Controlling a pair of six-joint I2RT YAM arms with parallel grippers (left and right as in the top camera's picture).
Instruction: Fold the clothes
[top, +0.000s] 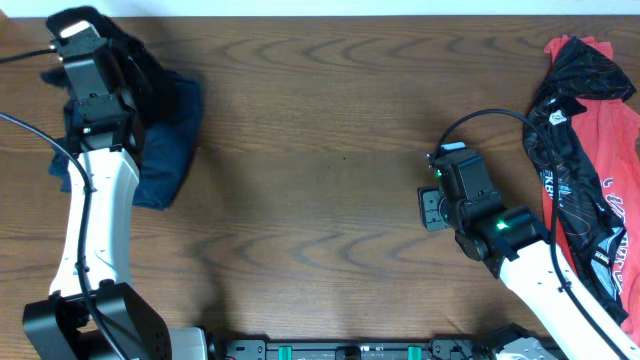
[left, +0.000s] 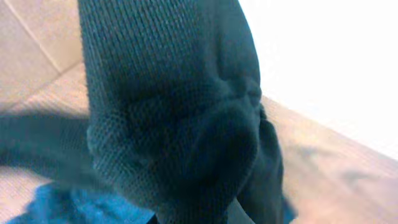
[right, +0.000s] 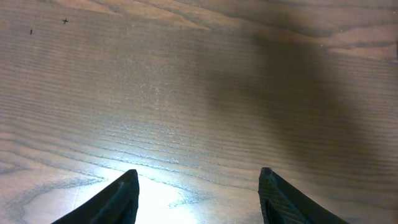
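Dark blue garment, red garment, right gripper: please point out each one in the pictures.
dark blue garment (top: 170, 135), overhead view, on its flat right part.
red garment (top: 615, 160), overhead view, on its plain red cloth.
right gripper (right: 198, 180), right wrist view, midway between its open fingertips.

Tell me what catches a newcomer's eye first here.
A red and black jersey lies at the brown wooden table's right edge. A dark navy knitted garment bunches far left beneath the left arm, filling its wrist view. The right arm holds its jaws open over the wood.
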